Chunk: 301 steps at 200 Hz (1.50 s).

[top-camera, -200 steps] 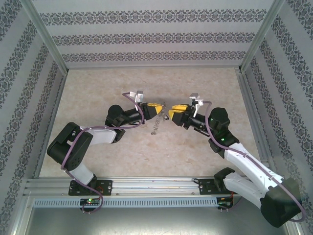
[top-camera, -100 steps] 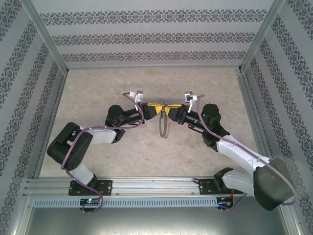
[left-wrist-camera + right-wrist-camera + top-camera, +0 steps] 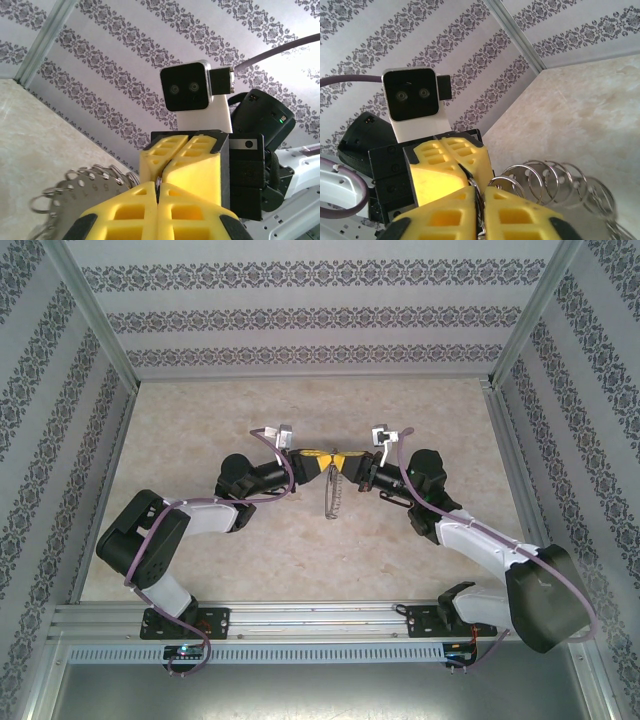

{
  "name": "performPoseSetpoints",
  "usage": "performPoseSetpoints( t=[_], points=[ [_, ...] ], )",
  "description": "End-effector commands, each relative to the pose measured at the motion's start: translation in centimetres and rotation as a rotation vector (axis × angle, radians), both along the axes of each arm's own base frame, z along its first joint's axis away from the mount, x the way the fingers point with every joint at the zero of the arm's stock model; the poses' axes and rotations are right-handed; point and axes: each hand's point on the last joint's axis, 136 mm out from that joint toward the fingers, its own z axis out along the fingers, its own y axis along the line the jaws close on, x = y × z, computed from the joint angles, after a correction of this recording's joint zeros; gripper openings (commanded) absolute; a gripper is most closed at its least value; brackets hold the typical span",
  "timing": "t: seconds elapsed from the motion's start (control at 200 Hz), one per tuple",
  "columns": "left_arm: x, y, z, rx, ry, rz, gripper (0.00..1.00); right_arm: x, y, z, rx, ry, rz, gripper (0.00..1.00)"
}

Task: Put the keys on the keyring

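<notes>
since a second ago the right arm (image 3: 470,540) has swung in toward the centre. its right jaws, then partly open and apart from the ring, are now closed tip to tip against the left jaws. the left arm (image 3: 200,515) has kept its place, and the keyring (image 3: 333,496), earlier a loose dangle, now hangs as a narrow, edge-on hoop. in the top view the two yellow pairs of jaws meet nose to nose above the middle of the worktop (image 3: 200,420). the keyring drops from that meeting point toward the near edge; whether its lower end touches the worktop i cannot tell. in the left wrist view the left jaws sit at the bottom, pressed shut with a thin wire of the keyring (image 3: 82,187) pinched in the seam between them. the ring's small silvery tabs and links fan out to the lower left. the right jaws, also shut, butt against the left jaws from above, under the right wrist camera (image 3: 192,90). in the right wrist view the right jaws sit at the bottom, closed on the ring's wire where it enters their seam. silvery loops of the keyring (image 3: 555,182) spread to the right over the worktop (image 3: 590,100). the left jaws, shut, press in just behind, beneath the left wrist camera (image 3: 414,95).
</notes>
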Motion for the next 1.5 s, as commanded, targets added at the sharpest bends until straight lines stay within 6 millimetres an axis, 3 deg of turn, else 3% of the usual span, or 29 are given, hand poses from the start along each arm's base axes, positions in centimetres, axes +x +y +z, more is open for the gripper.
performPoseSetpoints(
  t=[0.0, 0.21, 0.385, 0.61, 0.745, 0.984, 1.164, 1.499],
  points=[
    [-1.3, -0.2, 3.5, -0.057, -0.111, -0.03, 0.0, -0.1, 0.4, 2.4, 0.039, -0.064, 0.03, 0.03],
    [-1.1, -0.2, 3.3, -0.044, -0.111, -0.019, 0.0, 0.1, 0.2, 2.2, 0.026, -0.07, 0.027, 0.0],
    [-0.7, 1.0, 3.5, 0.04, -0.136, 0.017, 0.3, 0.6, -0.3, 1.6, -0.05, -0.074, 0.049, 0.0],
    [-0.7, 2.2, 2.8, 0.291, -0.158, 0.034, 0.43, 1.9, -0.7, 1.2, -0.099, -0.073, 0.122, 0.0],
    [-0.4, 2.7, 2.1, 0.387, -0.136, 0.011, 0.45, 2.0, -0.2, 1.5, -0.127, -0.077, 0.201, 0.0],
    [0.3, 3.0, 2.1, 0.384, -0.083, -0.082, 0.43, 1.7, 0.6, 1.9, -0.141, -0.077, 0.309, 0.0],
    [0.1, 2.6, 2.1, 0.378, -0.073, -0.133, 0.36, 2.2, 1.1, 1.4, -0.134, -0.053, 0.342, 0.0],
    [1.0, 2.2, 1.2, 0.371, -0.032, -0.154, 0.35, 2.1, 1.5, 1.4, -0.128, -0.052, 0.354, 0.0]
  ],
)
